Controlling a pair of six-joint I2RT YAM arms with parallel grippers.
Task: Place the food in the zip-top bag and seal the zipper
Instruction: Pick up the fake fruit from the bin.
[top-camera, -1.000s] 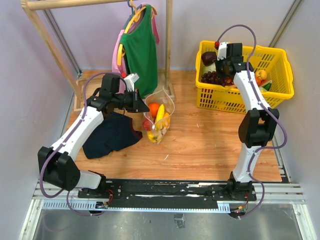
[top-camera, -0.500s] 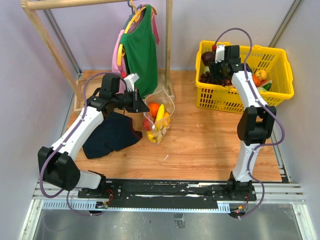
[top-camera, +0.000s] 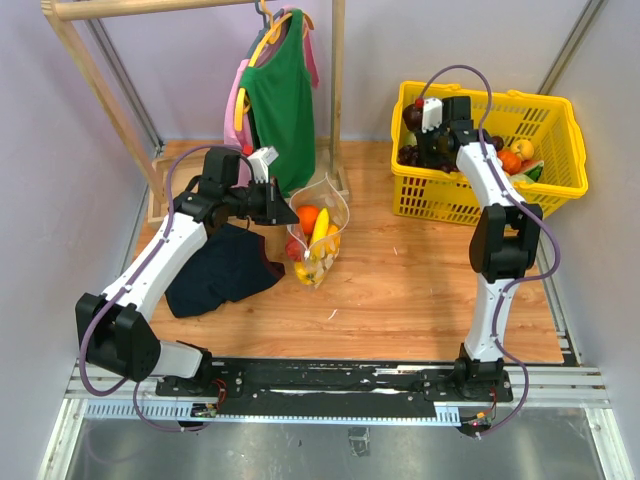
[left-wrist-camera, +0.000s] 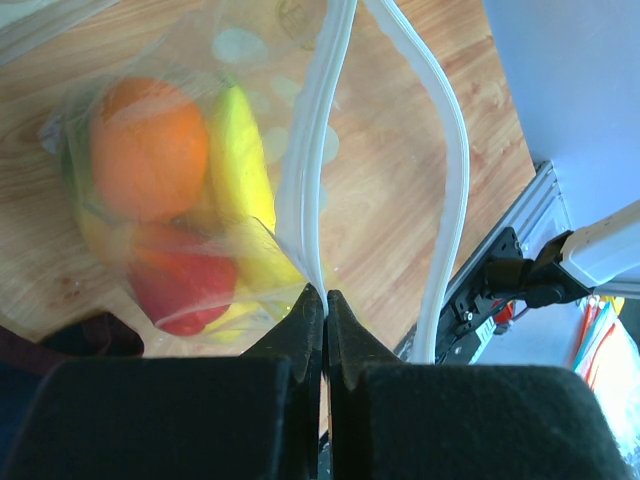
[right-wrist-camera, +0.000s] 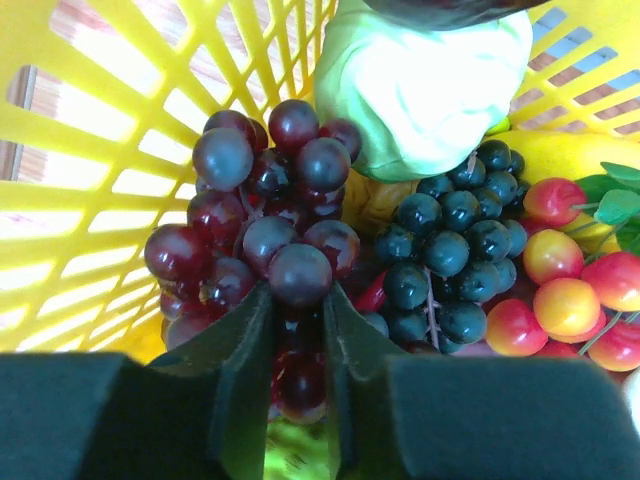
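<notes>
The clear dotted zip-top bag stands open on the wooden table, holding an orange, a banana and a red piece. My left gripper is shut on the bag's near zipper strip; the far strip bows away, so the mouth is open. My right gripper is in the yellow basket, its jaws closed round a bunch of purple grapes. Dark grapes, a pale green piece and small red-yellow fruits lie beside it.
A wooden clothes rack with a green shirt stands at the back left, right behind the bag. A dark navy cloth lies left of the bag. The basket sits at the back right.
My right gripper has moved down, onto the purple grapes. The left arm and the bag have not moved.
</notes>
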